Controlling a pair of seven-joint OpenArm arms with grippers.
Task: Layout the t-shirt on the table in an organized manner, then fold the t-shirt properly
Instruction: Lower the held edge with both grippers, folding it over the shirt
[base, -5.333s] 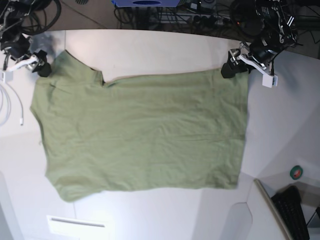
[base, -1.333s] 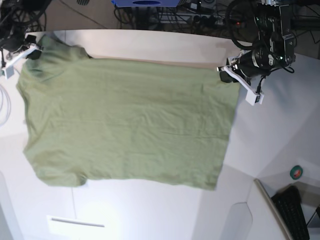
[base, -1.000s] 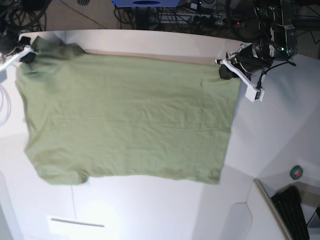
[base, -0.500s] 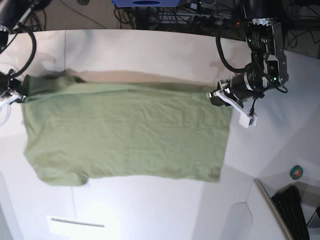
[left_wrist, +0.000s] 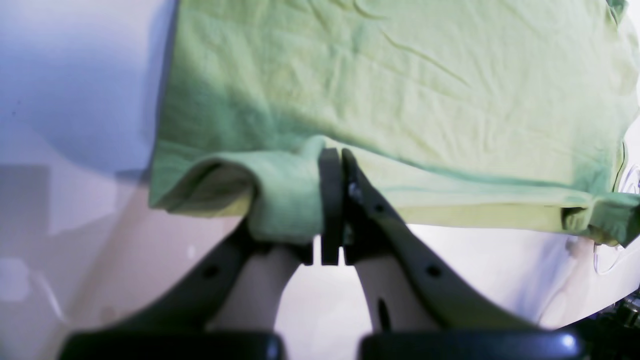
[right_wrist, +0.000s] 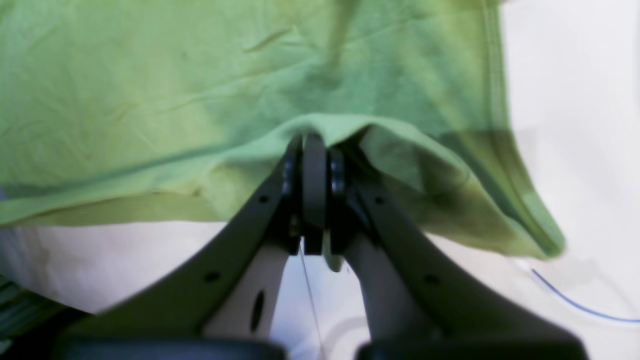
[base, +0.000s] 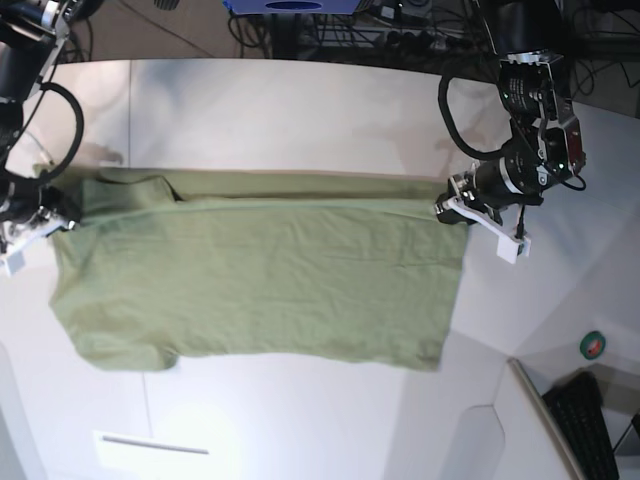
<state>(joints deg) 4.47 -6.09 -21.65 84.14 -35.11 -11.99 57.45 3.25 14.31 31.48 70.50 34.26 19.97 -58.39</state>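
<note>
A: Where's the t-shirt (base: 260, 285)?
B: Spread on the counter (base: 300, 110), stretched between both grippers.
A: Their grip?
B: Left gripper (left_wrist: 332, 200) is clamped on one folded top corner; right gripper (right_wrist: 314, 192) is clamped on the other, cloth draping beyond it.

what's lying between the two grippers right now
In the base view, the olive-green cotton t-shirt spans from the right gripper to the left gripper.
</note>
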